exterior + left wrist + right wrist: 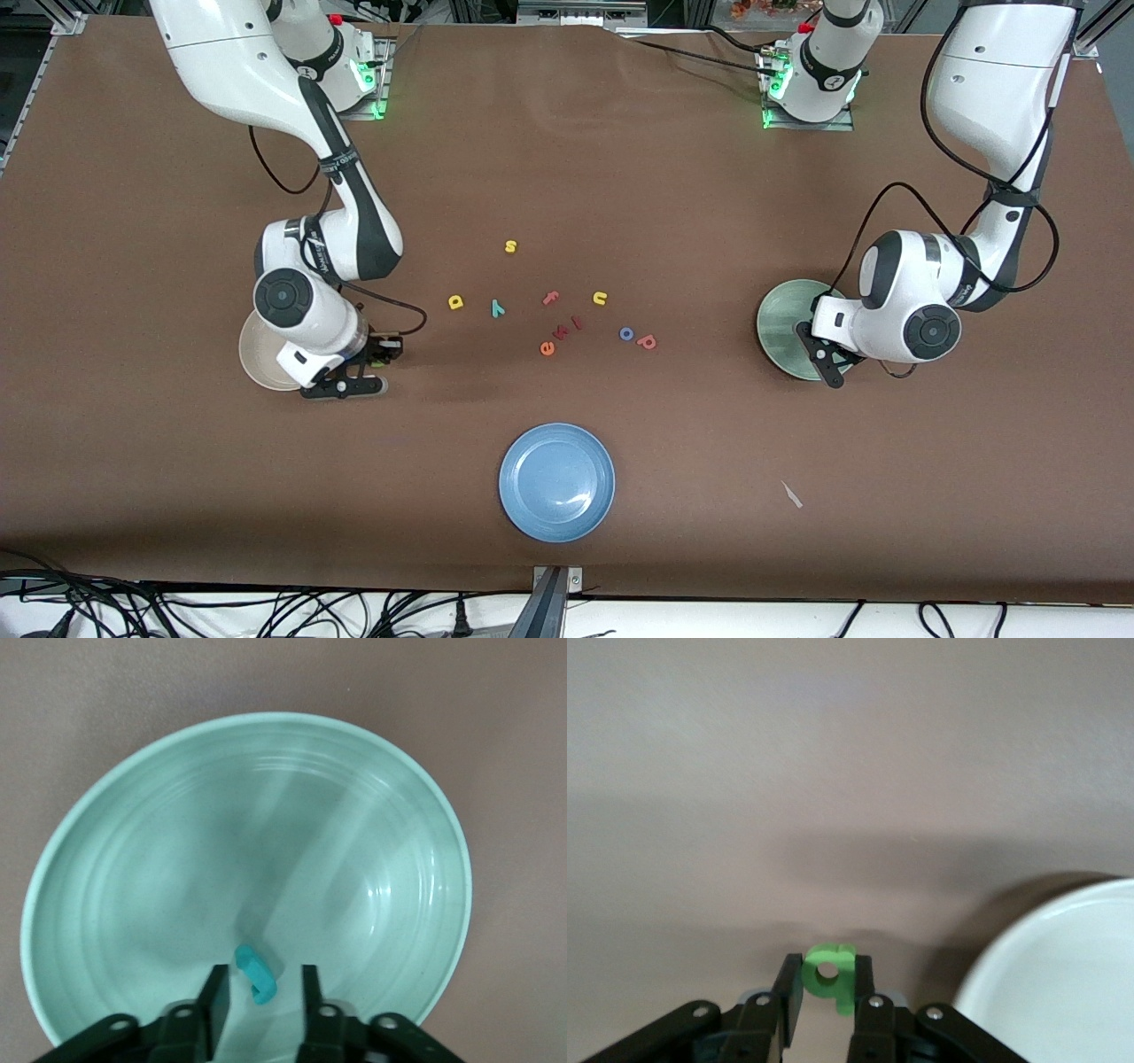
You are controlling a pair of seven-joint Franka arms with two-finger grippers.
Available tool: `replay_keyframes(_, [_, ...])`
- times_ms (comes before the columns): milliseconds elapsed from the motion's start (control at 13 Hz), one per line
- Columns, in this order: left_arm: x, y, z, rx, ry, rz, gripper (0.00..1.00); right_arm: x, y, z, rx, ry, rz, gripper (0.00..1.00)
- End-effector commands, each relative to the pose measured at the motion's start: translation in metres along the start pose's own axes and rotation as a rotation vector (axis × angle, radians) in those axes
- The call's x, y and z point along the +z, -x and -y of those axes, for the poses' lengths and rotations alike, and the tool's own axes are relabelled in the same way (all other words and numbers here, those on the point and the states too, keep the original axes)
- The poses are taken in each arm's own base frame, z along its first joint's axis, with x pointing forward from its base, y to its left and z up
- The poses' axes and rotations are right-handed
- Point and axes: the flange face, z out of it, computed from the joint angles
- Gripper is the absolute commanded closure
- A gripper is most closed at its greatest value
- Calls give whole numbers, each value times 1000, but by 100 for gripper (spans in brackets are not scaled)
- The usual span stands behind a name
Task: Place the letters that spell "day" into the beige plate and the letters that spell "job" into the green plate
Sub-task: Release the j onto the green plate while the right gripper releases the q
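Observation:
My left gripper [262,973] hangs open over the green plate [266,833], [784,319]. The teal "j" [255,974] is loose between the fingers and touches neither one. My right gripper [827,964], [383,351] is shut on the green "d" [830,980] over the table just beside the beige plate [1063,983], [257,354]. On the table's middle lie the yellow "a" [455,302], teal "y" [497,307], blue "o" [626,334] and salmon "p" [647,341].
Other letters lie among them: a yellow "s" [510,246], yellow "u" [600,299], and red-orange "f" [550,298], "k" [560,333] and "e" [547,349]. A blue plate [556,480] sits nearer the front camera. A paper scrap [791,494] lies toward the left arm's end.

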Motion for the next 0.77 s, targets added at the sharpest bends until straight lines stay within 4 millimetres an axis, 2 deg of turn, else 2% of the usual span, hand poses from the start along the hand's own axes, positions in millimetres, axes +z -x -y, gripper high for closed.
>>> replay_keyframes(0, [-28,4,-5,13,-23,-1,0,-19,34,-39,-79,9,-9,92])
replay_keyframes(154, [-60,-4,-18,8,-27,-10,0,-24,43,-68,-111,17,1,92])
replay_keyframes(231, [-72,-17,-30,1,-28,-22,0,-22,46,-86,-127,26,3,92])
replay_keyframes(463, [-99,-45,-54,-130,-9,-71,0,-20,48,-119,-141,33,13,91])
replay_keyframes(540, [-108,-56,-60,-146,-3,-100,0,-15,49,-126,-133,30,26,68])
replay_keyframes(617, [-114,-75,-70,-117,-8,-114,0,-12,52,-129,-119,27,40,23])
replay_keyframes(694, [-115,-93,-73,-84,-18,-119,0,-14,51,-128,-119,26,44,0])
